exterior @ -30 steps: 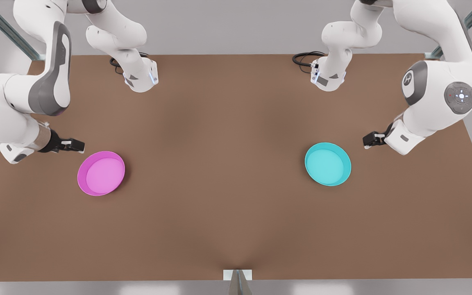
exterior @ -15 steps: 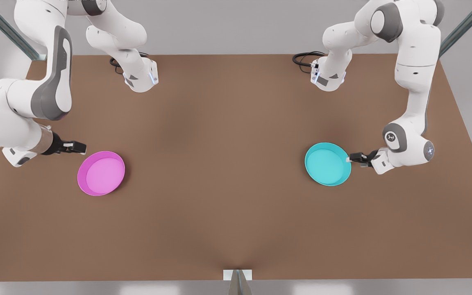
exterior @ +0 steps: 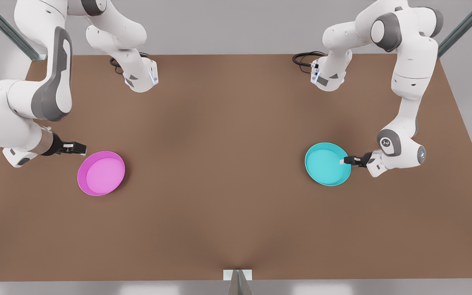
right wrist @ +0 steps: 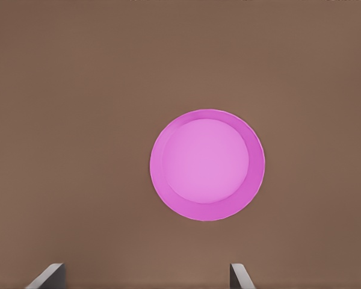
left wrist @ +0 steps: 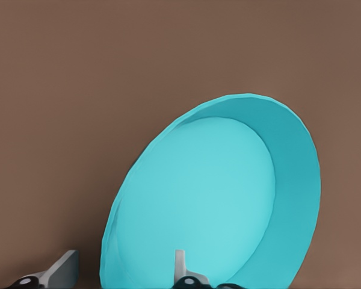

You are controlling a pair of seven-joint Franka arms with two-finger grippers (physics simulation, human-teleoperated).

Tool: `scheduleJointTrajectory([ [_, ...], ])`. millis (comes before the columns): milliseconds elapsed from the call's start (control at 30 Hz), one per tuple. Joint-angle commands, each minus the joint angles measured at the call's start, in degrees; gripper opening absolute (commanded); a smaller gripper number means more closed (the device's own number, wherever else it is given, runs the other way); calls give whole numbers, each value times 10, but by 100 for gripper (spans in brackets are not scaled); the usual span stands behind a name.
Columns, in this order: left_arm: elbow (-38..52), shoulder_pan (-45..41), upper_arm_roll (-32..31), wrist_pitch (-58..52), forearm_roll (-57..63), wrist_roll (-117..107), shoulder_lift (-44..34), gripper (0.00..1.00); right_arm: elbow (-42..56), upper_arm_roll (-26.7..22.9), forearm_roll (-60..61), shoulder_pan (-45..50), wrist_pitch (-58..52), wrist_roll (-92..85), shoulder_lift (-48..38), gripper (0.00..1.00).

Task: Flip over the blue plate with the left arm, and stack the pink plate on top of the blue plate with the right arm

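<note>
The blue plate [exterior: 327, 164] lies rim-up on the table at the front view's right. My left gripper [exterior: 345, 160] reaches its edge from the outer side. In the left wrist view the plate [left wrist: 216, 198] looms close and the left gripper [left wrist: 123, 274] is open, one finger inside the dish and the other outside the rim. The pink plate [exterior: 101, 173] lies rim-up at the front view's left. My right gripper [exterior: 81, 149] hovers just beyond its far-left edge, apart from it. Seen from the right wrist, the pink plate [right wrist: 207, 164] lies ahead of the open right gripper [right wrist: 145, 276].
The brown table [exterior: 228, 164] stretches bare between the two plates. Both arm bases [exterior: 139, 78] with black cables stand at the far edge. A small metal bracket [exterior: 238, 276] sits at the near edge's middle.
The left arm swung down and in toward the blue plate, bringing its open fingers over the rim. The right gripper shifted only slightly beside the pink plate. Both plates stayed put.
</note>
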Motion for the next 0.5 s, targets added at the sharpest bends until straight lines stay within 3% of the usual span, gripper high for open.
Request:
scheduleJointTrajectory([
  [0,0,-1,0,0,0,0,0,48,0,1,0,0,-1,0,0,100],
  [167,0,0,0,-1,0,0,6,39,0,1,0,0,0,2,0,100],
  [467,3,0,0,0,0,-1,14,37,0,0,0,-1,0,-1,0,100],
])
